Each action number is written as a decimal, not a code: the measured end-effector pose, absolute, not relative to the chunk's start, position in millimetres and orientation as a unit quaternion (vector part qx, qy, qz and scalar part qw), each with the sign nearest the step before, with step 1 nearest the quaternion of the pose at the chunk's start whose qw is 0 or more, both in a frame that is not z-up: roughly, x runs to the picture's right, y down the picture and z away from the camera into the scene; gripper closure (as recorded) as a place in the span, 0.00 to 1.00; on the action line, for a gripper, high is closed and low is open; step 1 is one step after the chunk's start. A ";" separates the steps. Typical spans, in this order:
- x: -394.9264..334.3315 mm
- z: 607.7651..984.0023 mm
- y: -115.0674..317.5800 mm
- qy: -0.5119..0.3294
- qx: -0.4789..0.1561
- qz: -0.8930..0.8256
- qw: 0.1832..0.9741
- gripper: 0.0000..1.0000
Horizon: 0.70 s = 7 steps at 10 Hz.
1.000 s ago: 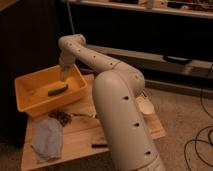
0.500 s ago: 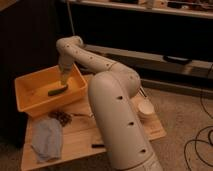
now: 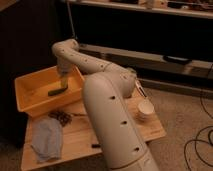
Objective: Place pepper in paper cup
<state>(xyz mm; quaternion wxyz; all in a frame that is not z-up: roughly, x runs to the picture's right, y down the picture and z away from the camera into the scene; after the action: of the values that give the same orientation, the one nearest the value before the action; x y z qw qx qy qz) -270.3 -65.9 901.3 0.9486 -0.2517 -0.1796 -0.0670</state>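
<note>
Right now I have the gripper (image 3: 64, 80) down inside the yellow bin (image 3: 24, 86) at the left end of the table (image 3: 80, 136), pointing almost straight down. Its fingers are spread apart and I see nothing between them.

The pepper (image 3: 56, 92) lies flat on the bin floor, just beside the fingertips at about 7 o'clock in my view. Its upper end comes closest to them; I cannot tell whether it touches. The long axis runs from roughly 8 o'clock to 2 o'clock, so most of the pepper sits left of and below where the gripper is aimed.

I judge the pick is not yet made. The coming move turns on that offset: I would shift a little toward 7 o'clock to get over the pepper's middle, and I want the jaws closing across the slim body, not along it. The bin wall at 3 o'clock is near the wrist, which leaves little room on that side.

The paper cup (image 3: 145, 109) stands upright near the table's right edge, at about 4 o'clock from the bin and well apart from it. The arm's own thick link (image 3: 107, 117) lies between the two. A grey cloth (image 3: 47, 140) lies on the table at 6 o'clock from the bin, out of the way.
</note>
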 end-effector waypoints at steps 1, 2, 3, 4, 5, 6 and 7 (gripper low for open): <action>-273.6 905.2 -63.0 -0.172 -0.252 -0.072 0.950 0.35; -275.6 908.1 -60.1 -0.168 -0.251 -0.077 0.950 0.35; -278.1 910.4 -57.7 -0.166 -0.251 -0.080 0.950 0.35; -280.6 914.4 -53.1 -0.163 -0.251 -0.084 0.950 0.35; -283.2 917.1 -49.0 -0.162 -0.252 -0.087 0.950 0.35; -285.0 920.9 -43.7 -0.162 -0.255 -0.089 0.949 0.35; -287.3 924.1 -38.4 -0.164 -0.257 -0.091 0.948 0.35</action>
<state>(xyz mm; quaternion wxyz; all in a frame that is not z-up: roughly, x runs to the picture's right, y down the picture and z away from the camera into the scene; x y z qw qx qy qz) -287.3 -38.4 924.1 0.9480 -0.2571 -0.1637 -0.0913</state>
